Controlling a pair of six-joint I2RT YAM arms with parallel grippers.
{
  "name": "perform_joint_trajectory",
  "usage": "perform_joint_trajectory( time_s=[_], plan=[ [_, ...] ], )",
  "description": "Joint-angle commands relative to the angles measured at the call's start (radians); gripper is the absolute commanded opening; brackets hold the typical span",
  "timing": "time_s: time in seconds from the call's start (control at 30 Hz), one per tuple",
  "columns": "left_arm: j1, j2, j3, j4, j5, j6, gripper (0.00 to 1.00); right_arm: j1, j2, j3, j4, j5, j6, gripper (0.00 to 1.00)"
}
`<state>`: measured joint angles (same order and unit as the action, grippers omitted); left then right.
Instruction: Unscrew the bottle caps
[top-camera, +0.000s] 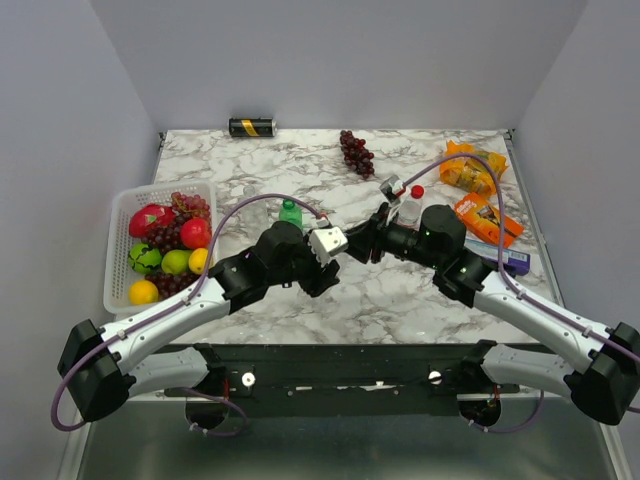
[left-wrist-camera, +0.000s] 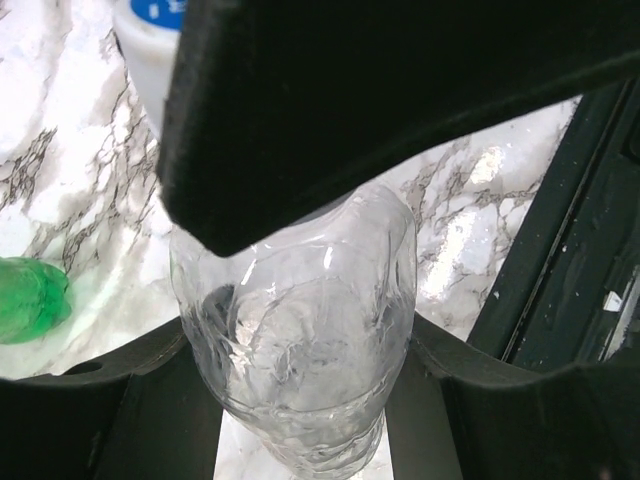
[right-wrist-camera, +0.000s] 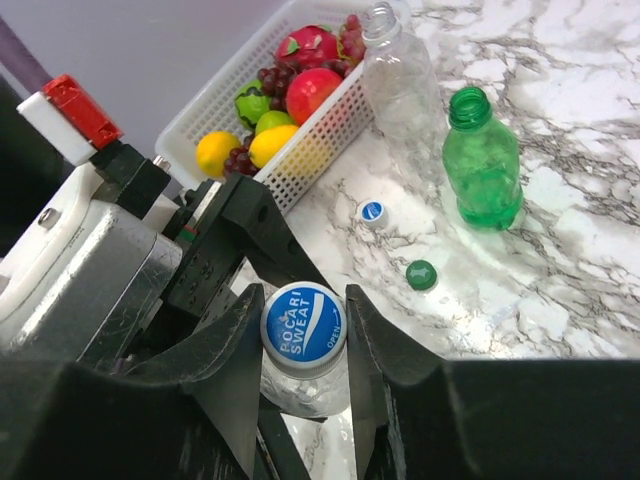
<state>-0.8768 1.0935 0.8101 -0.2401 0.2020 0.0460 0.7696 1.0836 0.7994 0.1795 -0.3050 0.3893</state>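
I have the bottle held cap up between the two arms, above the middle of the desk and somewhat toward the near edge; the left gripper is clamped across its clear body so it cannot spin, and the right gripper reaches in from the side, fingers pressed on either side of the blue-and-white cap; that split makes sense to me, one arm as the vice and the other as the wrist that turns. The cap looks seated on the neck, so I judge this one not yet undone. Toward the left edge the green bottle and the clear bottle stand open beside the fruit basket, with a green cap and a blue cap loose on the marble near them; a red-capped bottle stands just behind the right wrist, cap on, and I reckon it the closest thing to clip when the wrist rolls. The can and grapes sit by the far edge, snack packs at the right edge, all well apart from the work.
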Motion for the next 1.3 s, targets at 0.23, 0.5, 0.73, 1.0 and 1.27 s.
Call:
perform_joint_trajectory(
  time_s=[0.23,0.5,0.73,1.0,1.27],
  plan=[
    [-0.004,-0.046,0.009,0.050,0.558,0.046,0.33,-0.138,-0.048,-0.011,0.086,-0.702,-0.130,0.33],
    [-0.005,-0.027,0.017,0.055,0.754,0.046,0.33,-0.154,-0.070,-0.023,0.123,-0.921,-0.142,0.33],
    [-0.004,-0.023,0.017,0.044,0.700,0.043,0.33,-0.181,-0.113,-0.020,0.155,-0.882,-0.119,0.35],
    [-0.010,-0.007,0.020,0.033,0.665,0.045,0.33,-0.197,-0.145,-0.017,0.219,-0.865,-0.070,0.38],
    [-0.021,0.008,0.028,0.010,0.579,0.054,0.33,-0.201,-0.157,-0.035,0.287,-0.842,-0.018,0.41]
  ],
)
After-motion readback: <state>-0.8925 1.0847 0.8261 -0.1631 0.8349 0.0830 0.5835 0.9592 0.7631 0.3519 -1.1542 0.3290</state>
